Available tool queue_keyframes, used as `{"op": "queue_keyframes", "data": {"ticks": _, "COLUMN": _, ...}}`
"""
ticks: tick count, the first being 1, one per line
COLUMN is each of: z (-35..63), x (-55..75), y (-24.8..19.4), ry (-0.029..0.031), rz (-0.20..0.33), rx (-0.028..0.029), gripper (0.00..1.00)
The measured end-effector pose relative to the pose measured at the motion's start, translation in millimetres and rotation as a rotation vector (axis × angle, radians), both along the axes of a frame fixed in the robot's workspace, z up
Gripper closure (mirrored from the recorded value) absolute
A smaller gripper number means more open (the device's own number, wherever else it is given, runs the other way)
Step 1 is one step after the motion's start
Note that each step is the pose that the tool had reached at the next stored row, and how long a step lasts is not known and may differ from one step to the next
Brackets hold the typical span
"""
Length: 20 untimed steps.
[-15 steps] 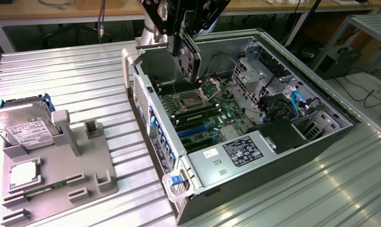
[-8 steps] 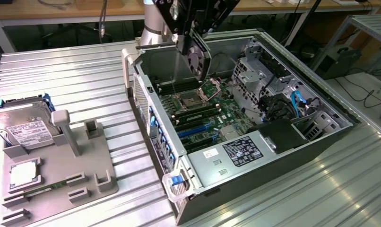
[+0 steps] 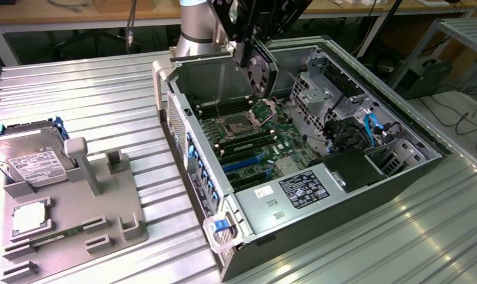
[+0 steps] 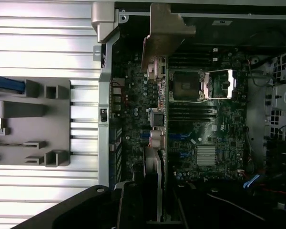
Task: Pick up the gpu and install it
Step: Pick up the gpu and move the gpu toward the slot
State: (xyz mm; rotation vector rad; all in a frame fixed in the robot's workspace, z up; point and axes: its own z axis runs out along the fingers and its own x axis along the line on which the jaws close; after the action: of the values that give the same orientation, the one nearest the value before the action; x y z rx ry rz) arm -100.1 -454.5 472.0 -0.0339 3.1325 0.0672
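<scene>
The gpu (image 3: 259, 72) hangs upright above the open computer case (image 3: 403, 131), black fan face toward the exterior view's left and front, with my gripper (image 3: 249, 42) shut on its upper edge. It hovers over the motherboard (image 3: 248, 135), above the CPU socket area and apart from the blue slots (image 3: 243, 163). In the wrist view the gpu (image 4: 157, 138) shows edge-on over the motherboard (image 4: 207, 129), its silver bracket (image 4: 164, 33) at the top of the view. My gripper (image 4: 152, 200) grips the card's near end.
A grey fixture tray (image 3: 112, 207) at the exterior view's left holds a silver hard drive (image 3: 29, 157) and a memory stick (image 3: 47, 239). My arm's base (image 3: 195, 26) stands behind the case. A drive cage (image 3: 321, 89) and power supply (image 3: 309, 189) crowd the case interior.
</scene>
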Motion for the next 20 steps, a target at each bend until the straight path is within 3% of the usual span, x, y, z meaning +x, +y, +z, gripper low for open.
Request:
{"op": "queue_keyframes", "data": {"ticks": 12, "z": 0.0, "x": 21.4, "y": 0.0, "ry": 0.0, "rz": 0.0, "rx": 0.0, "gripper": 0.72}}
{"op": "queue_keyframes", "data": {"ticks": 20, "z": -0.1, "x": 42.2, "y": 0.0, "ry": 0.0, "rz": 0.0, "rx": 0.0, "gripper": 0.72}}
